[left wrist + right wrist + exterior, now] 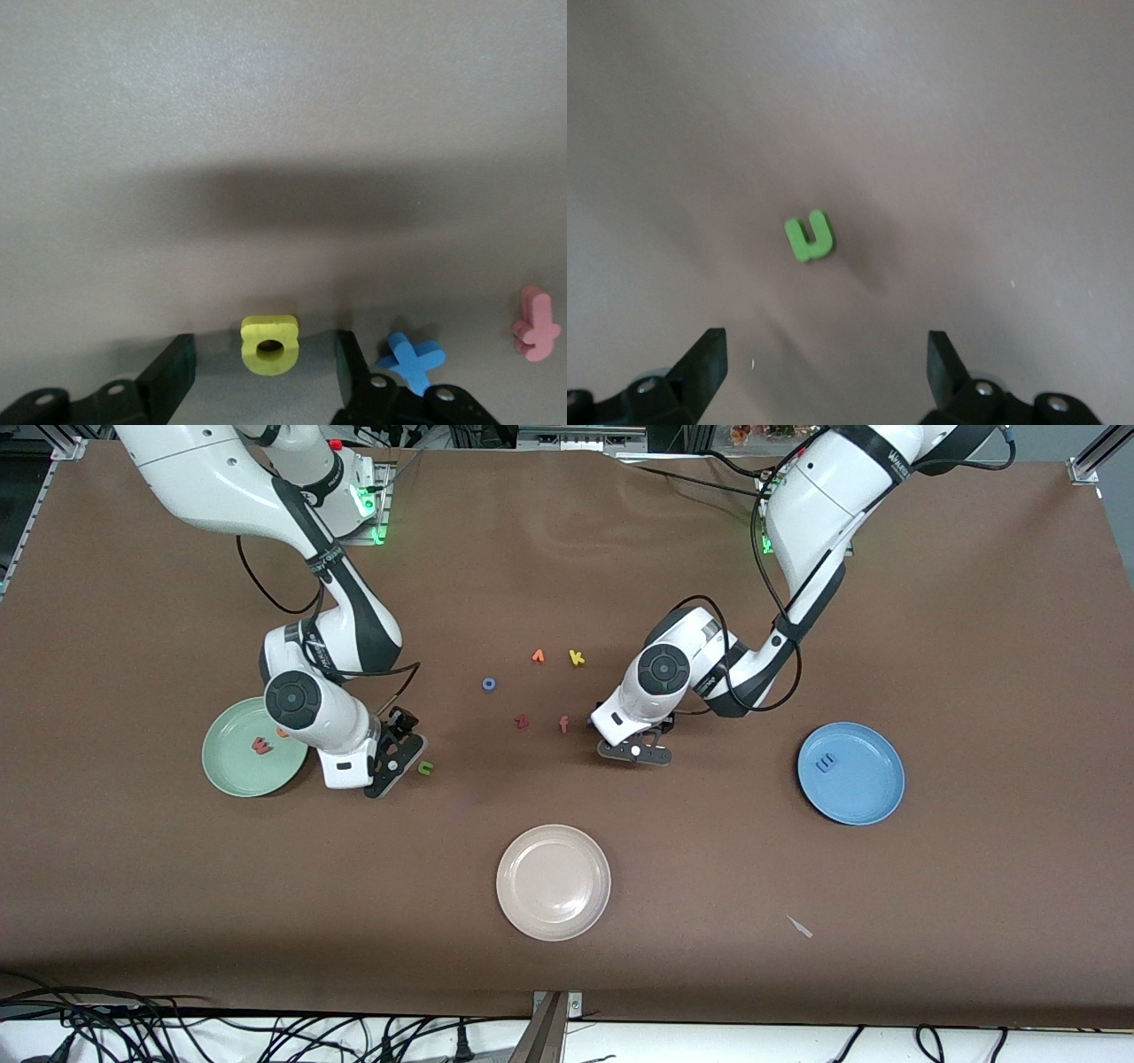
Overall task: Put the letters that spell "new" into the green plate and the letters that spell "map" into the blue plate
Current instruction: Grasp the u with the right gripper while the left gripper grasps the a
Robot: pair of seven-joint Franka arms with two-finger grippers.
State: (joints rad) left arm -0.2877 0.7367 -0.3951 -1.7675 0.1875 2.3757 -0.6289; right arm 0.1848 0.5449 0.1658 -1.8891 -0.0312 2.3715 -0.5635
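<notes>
Cream plate [553,881] lies nearest the camera. Left gripper [266,372] sits low w/ jaws apart either side of yellow a [269,344], not yet gripping. Right gripper [826,363], jaws wide apart, hovers by green n [810,235], just beside green plate [229,775]. Blue plate [864,797] holds blue m [826,763].

The front camera looks down from high across the table [567,974], facing both robots. Each wrist camera looks closely at the tabletop, which the front view also shows.

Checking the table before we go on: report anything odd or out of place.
A small pale scrap lies on the bare table, nearer the camera than the blue plate; it looks like debris, not a letter. Nothing looks spilled or damaged.
</notes>
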